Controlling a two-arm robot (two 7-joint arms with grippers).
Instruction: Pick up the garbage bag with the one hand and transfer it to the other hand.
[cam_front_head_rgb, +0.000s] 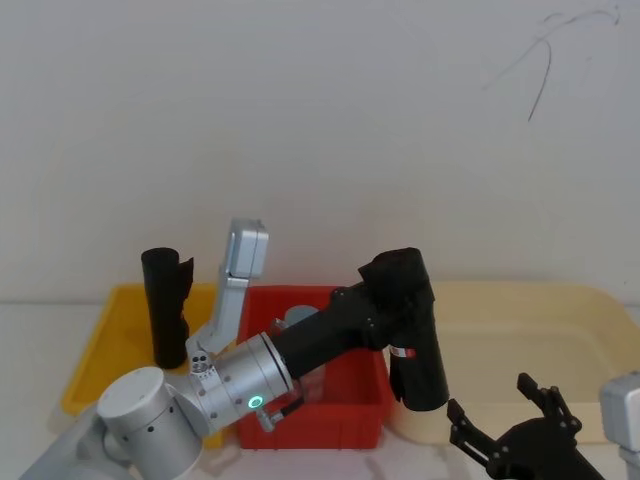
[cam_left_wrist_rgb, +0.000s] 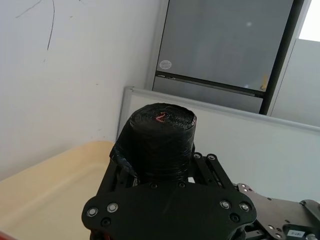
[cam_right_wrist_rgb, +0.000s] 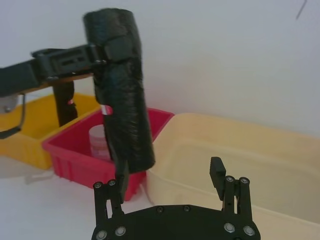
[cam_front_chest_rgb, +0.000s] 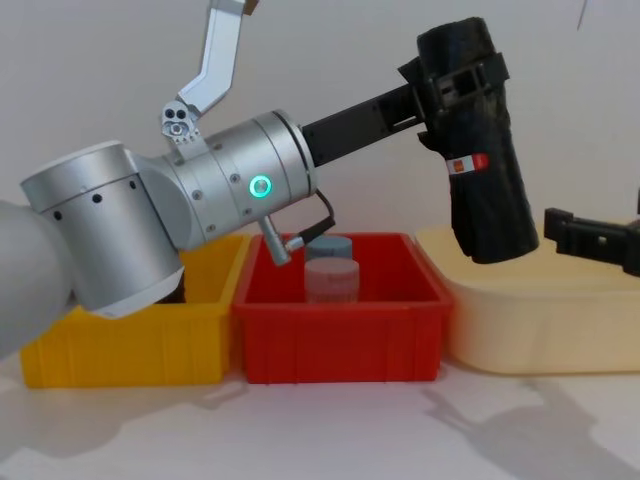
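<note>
The left arm, silver with a green ring light on its wrist, stretches forward and across to the right, rising from its thick elbow at the lower left of the chest view. Its left end effector is clamped on the upper part of the garbage bag, one finger on each side of the roll. The bag hangs in the air, nearly upright with its lower end tipped a little to the right. Its red-and-white label sits just below the grip. In the head view it is above the place where the red bin meets the cream tray.

The right end effector is low at the right, over the cream tray, with its jaws spread wide and nothing between them. It points toward the bag's lower end, which is just beside one of its fingers. Whether they touch cannot be told.

A slimmer black roll stands upright in the yellow bin at the left. Two small lidded containers sit in the red bin. All three bins rest side by side on the white bench.
</note>
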